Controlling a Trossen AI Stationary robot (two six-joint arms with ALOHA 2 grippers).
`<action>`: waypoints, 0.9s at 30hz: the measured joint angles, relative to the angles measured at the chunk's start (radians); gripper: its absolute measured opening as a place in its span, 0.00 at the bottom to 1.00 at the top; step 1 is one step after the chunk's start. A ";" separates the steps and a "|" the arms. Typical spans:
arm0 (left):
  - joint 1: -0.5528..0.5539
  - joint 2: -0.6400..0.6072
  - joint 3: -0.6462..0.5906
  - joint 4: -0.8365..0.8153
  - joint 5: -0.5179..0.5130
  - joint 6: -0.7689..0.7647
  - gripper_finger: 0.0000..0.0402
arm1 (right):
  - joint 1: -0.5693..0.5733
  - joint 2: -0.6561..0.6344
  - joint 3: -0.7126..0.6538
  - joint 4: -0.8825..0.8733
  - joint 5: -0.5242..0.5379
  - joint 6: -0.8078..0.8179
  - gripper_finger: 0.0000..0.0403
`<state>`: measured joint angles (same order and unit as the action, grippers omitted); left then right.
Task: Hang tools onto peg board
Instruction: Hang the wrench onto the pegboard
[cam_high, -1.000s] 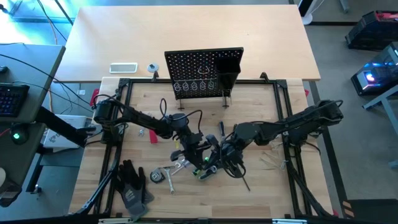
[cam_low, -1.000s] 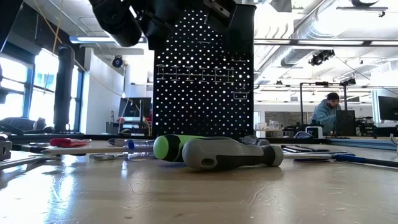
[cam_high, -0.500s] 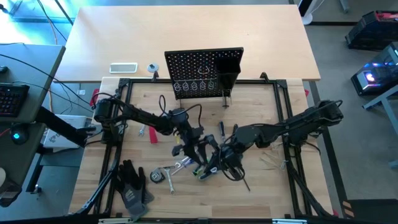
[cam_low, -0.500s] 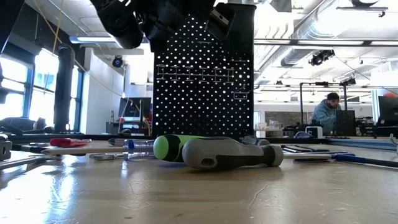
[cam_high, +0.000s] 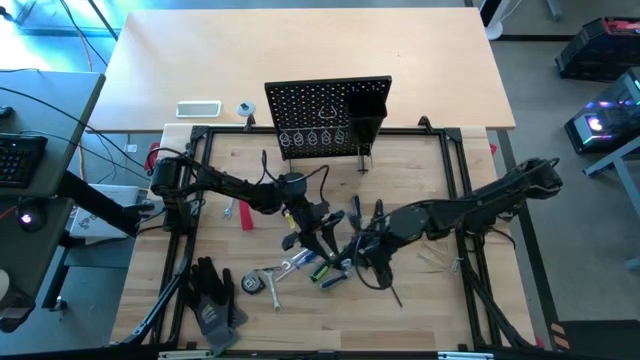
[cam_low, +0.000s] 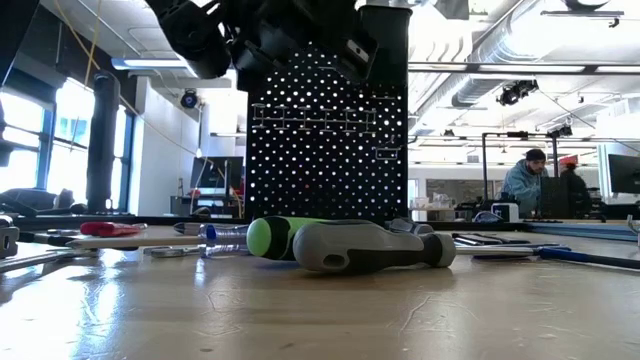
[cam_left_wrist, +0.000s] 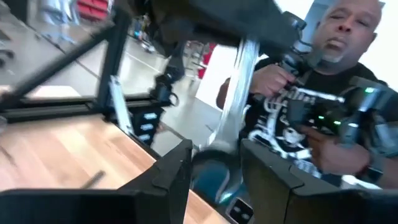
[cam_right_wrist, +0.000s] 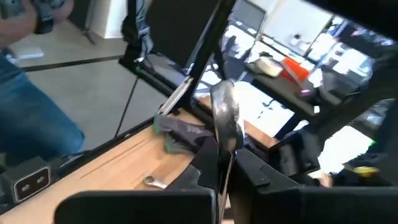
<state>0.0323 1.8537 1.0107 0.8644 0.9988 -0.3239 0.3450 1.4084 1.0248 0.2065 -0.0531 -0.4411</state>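
A silver wrench (cam_right_wrist: 225, 109) hangs in the air over the middle of the table, with my right gripper (cam_right_wrist: 224, 167) shut on it. My left gripper (cam_left_wrist: 217, 177) is open right beside it, and the wrench's open end is between its fingers; I cannot tell whether it touches one. In the high view the two grippers (cam_high: 322, 238) (cam_high: 352, 250) meet above the loose tools. The black peg board (cam_high: 325, 115) stands upright on its legs at the far side. A green-handled screwdriver (cam_low: 275, 238) and a grey-handled tool (cam_low: 370, 245) lie on the table. My right gripper pinches the wrench's shaft (cam_right_wrist: 226, 152) between its two fingers, which lie along the wrench. The rounded end (cam_right_wrist: 224, 102) sticks out past the fingertips. The wrench is lifted clear of the table.
Silver wrenches (cam_high: 285, 268), a red-black tool (cam_high: 243, 218) and black gloves (cam_high: 215, 295) lie near and left of the grippers. A white flat device (cam_high: 198, 108) lies behind the board's left side. A person (cam_left_wrist: 323, 112) stands beyond the table.
Both grippers have stayed close together over the tools. My left gripper has drawn a little toward the far edge. My right wrist has turned and its arm has shifted slightly toward the right edge.
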 joint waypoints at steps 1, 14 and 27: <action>0.004 -0.005 0.000 0.002 -0.006 0.015 0.32 | 0.002 -0.018 0.000 -0.014 0.005 0.010 0.01; 0.023 -0.139 -0.001 -0.342 -0.427 0.399 0.32 | 0.000 -0.205 0.001 -0.292 0.157 0.106 0.01; -0.042 -0.153 -0.001 -0.322 -0.741 0.482 0.32 | -0.098 -0.212 0.001 -0.424 0.202 0.191 0.01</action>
<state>-0.0100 1.7008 1.0100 0.5426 0.2580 0.1583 0.2471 1.1965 1.0256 -0.2178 0.1493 -0.2505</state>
